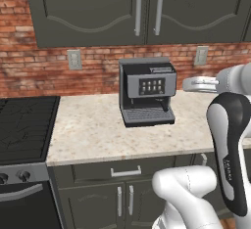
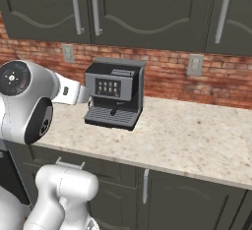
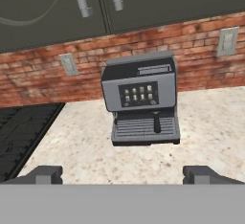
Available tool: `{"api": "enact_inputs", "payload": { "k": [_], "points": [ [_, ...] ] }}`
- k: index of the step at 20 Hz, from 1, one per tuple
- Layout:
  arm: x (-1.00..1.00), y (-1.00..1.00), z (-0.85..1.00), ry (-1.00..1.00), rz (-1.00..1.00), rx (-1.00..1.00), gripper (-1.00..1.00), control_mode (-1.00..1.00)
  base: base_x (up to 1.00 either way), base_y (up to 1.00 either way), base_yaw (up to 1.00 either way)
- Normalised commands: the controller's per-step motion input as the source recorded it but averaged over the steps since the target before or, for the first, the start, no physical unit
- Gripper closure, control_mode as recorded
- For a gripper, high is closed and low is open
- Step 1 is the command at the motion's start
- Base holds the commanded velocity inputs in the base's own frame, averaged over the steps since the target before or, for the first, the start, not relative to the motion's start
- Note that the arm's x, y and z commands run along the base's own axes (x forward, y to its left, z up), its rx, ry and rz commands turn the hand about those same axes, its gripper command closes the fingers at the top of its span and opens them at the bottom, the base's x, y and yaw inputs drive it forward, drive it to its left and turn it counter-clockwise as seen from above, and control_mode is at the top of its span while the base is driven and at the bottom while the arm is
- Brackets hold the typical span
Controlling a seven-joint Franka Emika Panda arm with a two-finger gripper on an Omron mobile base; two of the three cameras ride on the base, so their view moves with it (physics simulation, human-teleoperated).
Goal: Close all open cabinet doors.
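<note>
Two dark grey-green cabinet doors (image 1: 93, 8) (image 1: 201, 5) hang side by side over the counter. Their long silver handles (image 1: 138, 8) meet at the centre seam. Both lie flush with the cabinet front. From the right they show as cabinet doors (image 2: 39, 3) (image 2: 152, 8), and a further door (image 2: 236, 13) sits beside them, also looking flush. In the hand view the lower edges of the cabinet doors (image 3: 48, 7) cross the top. My gripper (image 3: 124, 174) is open, its tips far apart with nothing between them. It is held above the counter, well below the doors, facing the wall.
A grey coffee machine (image 1: 147, 91) stands on the speckled counter (image 1: 88, 135) against the brick wall. A black stove (image 1: 24, 125) adjoins the counter on the left. Base cabinets and a drawer (image 1: 125, 171) run below. My arm (image 1: 230, 145) rises at the right.
</note>
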Motion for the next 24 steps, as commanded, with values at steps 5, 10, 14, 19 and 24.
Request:
{"api": "enact_inputs", "payload": {
  "k": [5,10,14,19,24],
  "points": [
    [0.0,0.0,0.0,0.0,0.0,0.0,-1.0,1.0,-0.29,0.1,-0.15],
    [0.0,0.0,0.0,0.0,0.0,0.0,-1.0,1.0,-0.49,0.03,-0.49],
    [0.0,0.0,0.0,0.0,0.0,0.0,-1.0,1.0,-0.46,0.0,-0.53],
    [0.0,0.0,0.0,0.0,0.0,0.0,-1.0,1.0,-0.25,0.04,-0.73],
    [0.0,0.0,0.0,0.0,0.0,0.0,-1.0,1.0,0.0,0.08,-0.9]
  ]
}}
